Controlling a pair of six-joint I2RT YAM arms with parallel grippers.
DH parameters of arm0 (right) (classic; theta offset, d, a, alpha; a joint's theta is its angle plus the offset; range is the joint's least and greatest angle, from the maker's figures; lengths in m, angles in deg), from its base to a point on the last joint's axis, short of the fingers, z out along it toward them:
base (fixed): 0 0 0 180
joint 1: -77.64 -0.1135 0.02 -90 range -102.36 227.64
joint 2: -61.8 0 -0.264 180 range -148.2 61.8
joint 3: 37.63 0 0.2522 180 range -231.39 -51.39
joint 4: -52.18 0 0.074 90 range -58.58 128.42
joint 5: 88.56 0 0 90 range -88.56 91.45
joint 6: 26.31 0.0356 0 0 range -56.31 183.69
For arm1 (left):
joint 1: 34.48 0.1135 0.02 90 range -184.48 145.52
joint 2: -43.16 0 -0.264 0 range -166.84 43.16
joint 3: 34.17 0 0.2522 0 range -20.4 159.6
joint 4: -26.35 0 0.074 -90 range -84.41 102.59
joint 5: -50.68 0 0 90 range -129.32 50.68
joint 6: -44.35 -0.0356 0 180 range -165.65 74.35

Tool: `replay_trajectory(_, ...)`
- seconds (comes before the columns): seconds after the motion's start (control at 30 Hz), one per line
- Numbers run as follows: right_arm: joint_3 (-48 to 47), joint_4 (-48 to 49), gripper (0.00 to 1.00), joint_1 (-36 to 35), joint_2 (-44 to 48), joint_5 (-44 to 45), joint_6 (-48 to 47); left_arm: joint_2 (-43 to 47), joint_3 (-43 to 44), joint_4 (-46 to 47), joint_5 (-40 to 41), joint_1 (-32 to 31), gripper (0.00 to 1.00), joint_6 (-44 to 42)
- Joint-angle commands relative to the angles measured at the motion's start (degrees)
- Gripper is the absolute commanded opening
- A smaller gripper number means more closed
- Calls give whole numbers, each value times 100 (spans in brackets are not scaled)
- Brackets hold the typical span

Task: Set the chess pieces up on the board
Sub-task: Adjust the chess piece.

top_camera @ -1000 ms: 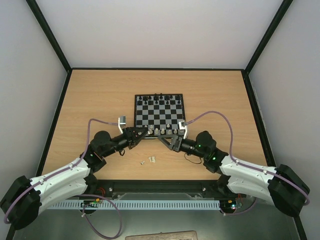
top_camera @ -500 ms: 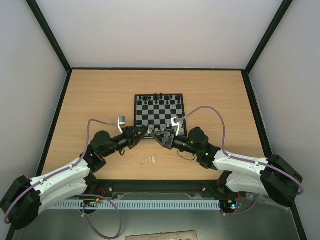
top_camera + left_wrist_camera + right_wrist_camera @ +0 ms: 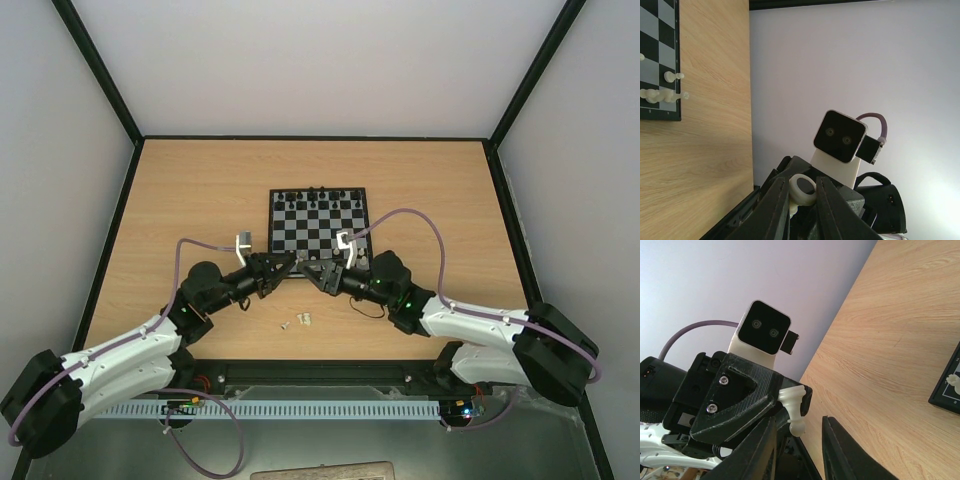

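Two grippers meet tip to tip. The right gripper has its jaws apart and grips nothing; a gap shows on each side of the white piece, whose rounded head pokes in between them. That piece is clenched near its base by the left gripper, which sits directly ahead of the right fingertips.

The piece's long axis runs across the line joining the two grippers, head away from the wrist cameras and base ring toward their side; the right fingers would therefore close across the stem, not along it. This looks like a handover from left to right; the likely next move is a squeeze by the right jaws before the left lets go, and so small a piece could slip or twist as it changes grip.

Just beyond both tips lies the near edge of the board; white pieces stand on its near rows and black pieces along the far row. Back toward the arm bases, two loose white pieces lie close together on the table, apart from either gripper. Bare wood gives room to both sides and behind the tips; the board side is tight, where a wide swing could topple the standing row.
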Motion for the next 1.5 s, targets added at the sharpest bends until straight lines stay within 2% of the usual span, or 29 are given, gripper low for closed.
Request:
replay_trajectory(0.0, -211, 313, 24, -64, -68, 73, -115, -43, 26, 193, 29, -10, 10, 28)
replay_trajectory(0.83, -207, 480, 19, -89, -289, 25, -43, -158, -4, 272, 124, -69, 10, 45)
replay_trajectory(1.0, -212, 480, 8, -90, -281, 34, -34, -147, 0, 228, 154, -79, 10, 30)
replay_trajectory(1.33, -220, -111, 7, -89, 69, 372, -169, -14, 74, -184, 217, -87, 16, -120)
replay_trajectory(1.4, -259, -272, 7, -91, 161, 424, -233, -6, 127, -317, 212, -89, 22, -189)
replay_trajectory(1.47, -331, -535, 7, -91, 241, 468, -333, 12, 189, -514, 220, -88, 38, -295)
